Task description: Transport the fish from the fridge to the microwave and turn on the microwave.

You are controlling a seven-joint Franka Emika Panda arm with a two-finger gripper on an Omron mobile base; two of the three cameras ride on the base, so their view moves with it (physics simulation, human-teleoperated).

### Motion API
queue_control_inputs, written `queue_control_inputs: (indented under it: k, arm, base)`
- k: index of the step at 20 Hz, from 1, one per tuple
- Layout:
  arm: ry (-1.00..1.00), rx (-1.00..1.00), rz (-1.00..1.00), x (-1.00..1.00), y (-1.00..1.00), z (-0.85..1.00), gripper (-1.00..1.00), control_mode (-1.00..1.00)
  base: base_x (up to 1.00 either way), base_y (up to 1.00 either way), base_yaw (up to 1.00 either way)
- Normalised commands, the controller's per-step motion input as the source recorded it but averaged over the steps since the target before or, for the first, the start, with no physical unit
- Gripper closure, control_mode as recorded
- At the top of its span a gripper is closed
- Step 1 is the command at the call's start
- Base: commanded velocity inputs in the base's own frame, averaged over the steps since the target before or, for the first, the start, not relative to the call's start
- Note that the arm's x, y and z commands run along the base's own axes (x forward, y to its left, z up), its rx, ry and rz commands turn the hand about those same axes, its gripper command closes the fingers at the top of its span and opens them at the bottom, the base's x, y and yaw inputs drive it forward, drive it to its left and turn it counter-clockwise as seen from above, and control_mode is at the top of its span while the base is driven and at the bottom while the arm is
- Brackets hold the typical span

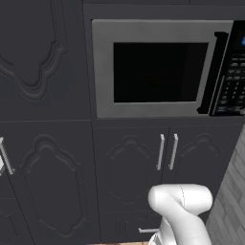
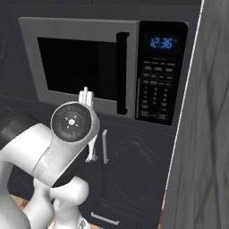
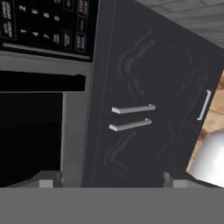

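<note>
Microwave (image 1: 160, 69) sits shut in the dark cabinetry; the fish cannot be seen, presumably inside. Gripper (image 3: 109, 179) jaws stand spread, holding nothing, facing the door's lower edge — best narrow them and press one fingertip squarely on the keypad (image 2: 156, 94)'s start button.

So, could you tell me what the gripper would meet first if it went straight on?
Probably the dark cabinet doors below the microwave, near their paired handles; depth is unclear.
</note>
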Motion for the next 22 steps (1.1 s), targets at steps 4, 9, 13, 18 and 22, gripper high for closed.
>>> queue_control_inputs:
  k: [4,9,13,18,22]
  arm:
    - [0.0,0.06,0.0,0.03,-0.29,-0.08,1.0,-1.0]
    - [0.01,0.09,-0.02,0.23,-0.43,-0.16,1.0,-1.0]
    - [0.0,0.08,0.0,0.54,-0.08,-0.14,1.0,-1.0]
    - [0.0,0.07,0.0,0.59,-0.09,-0.15,1.0,-1.0]
    - [0.0,0.07,0.0,0.33,-0.33,-0.23,1.0,-1.0]
  base:
    - [0.0,0.0,0.0]
    - [0.0,0.0,0.0]
    - [0.0,0.0,0.0]
    - [0.0,0.0,0.0]
    - [0.0,0.0,0.0]
